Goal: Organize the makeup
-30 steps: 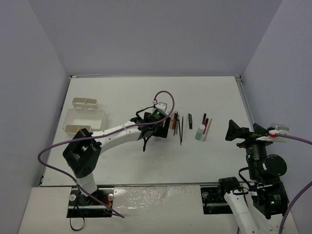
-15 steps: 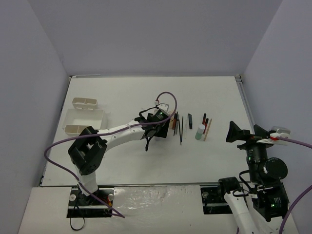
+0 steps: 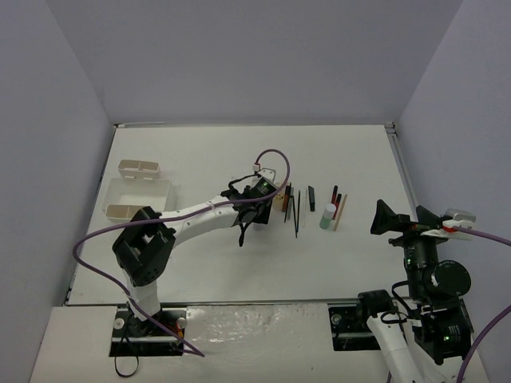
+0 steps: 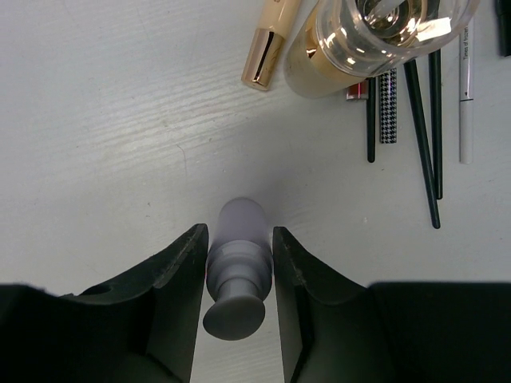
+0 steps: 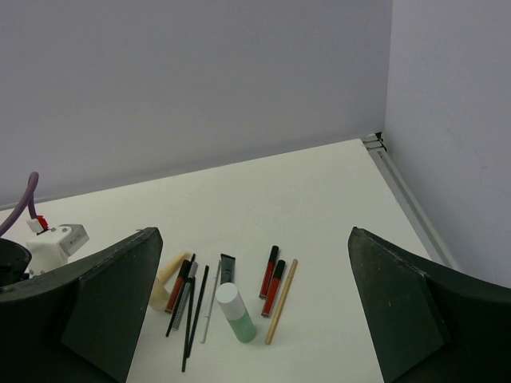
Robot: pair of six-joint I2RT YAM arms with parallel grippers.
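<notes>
Clamped with the left gripper [image 4: 239, 233] across the small grey bottle [image 4: 238, 267] standing upright on the white table [image 4: 120, 120], near a gold-capped tube [image 4: 263, 60] and clear jar [image 4: 375, 40]; probably light, rigid, slick, apt to roll, so best squeezed mid-body, not at the neck.

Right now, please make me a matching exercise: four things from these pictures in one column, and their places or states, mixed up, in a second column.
Column one
1. grey bottle
2. wooden stick
3. white tray
4. right gripper

Column two
A. open, holding nothing
B. near the left edge of the table
C. between the fingers of the left gripper
D. right end of the makeup row

Pairs: 1-C, 2-D, 3-B, 4-A
</notes>
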